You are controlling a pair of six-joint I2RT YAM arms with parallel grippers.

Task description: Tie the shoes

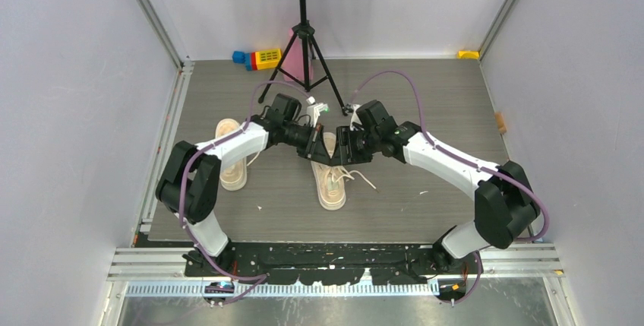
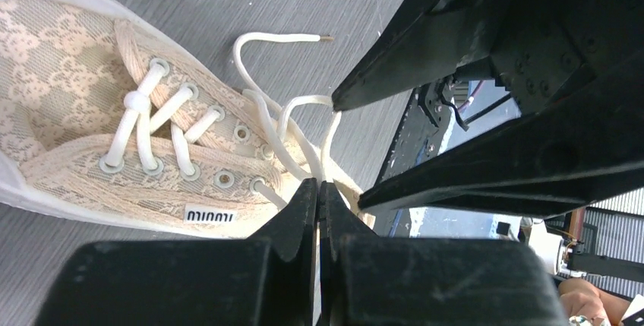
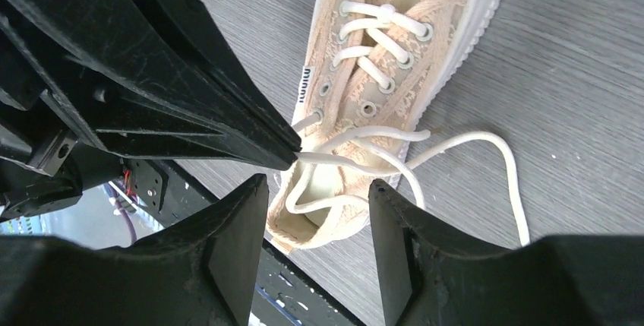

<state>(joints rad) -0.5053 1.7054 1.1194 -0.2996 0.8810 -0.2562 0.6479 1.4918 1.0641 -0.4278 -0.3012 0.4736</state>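
**No bow yet on the middle shoe**

Pinches one strand of the white lace [image 2: 267, 117] in the left gripper [image 2: 317, 193], jaws pressed fully together just above the top eyelets. Holds the right gripper [image 3: 317, 189] partly open, with nothing between its fingers; only looks down on a slack loop of the same lace below. Has both tips almost nose to nose over the ankle opening of the shoe [image 1: 332, 187], near the middle of the table [image 1: 440, 113].

Shows the lower eyelets laced and crossed, some upper ones seemingly empty, and the lace ends loose: one lies on the boards just beside the shoe, another curls out toward the right edge. Shows no knot and no bow here, so probably counts as an early stage, with crossing, loops and tightening all to be done.

Has the second shoe [image 1: 231, 160] nearer to the left edge, partly under the left arm. Too small there to tell if tied or not, so likely more work waiting as well.
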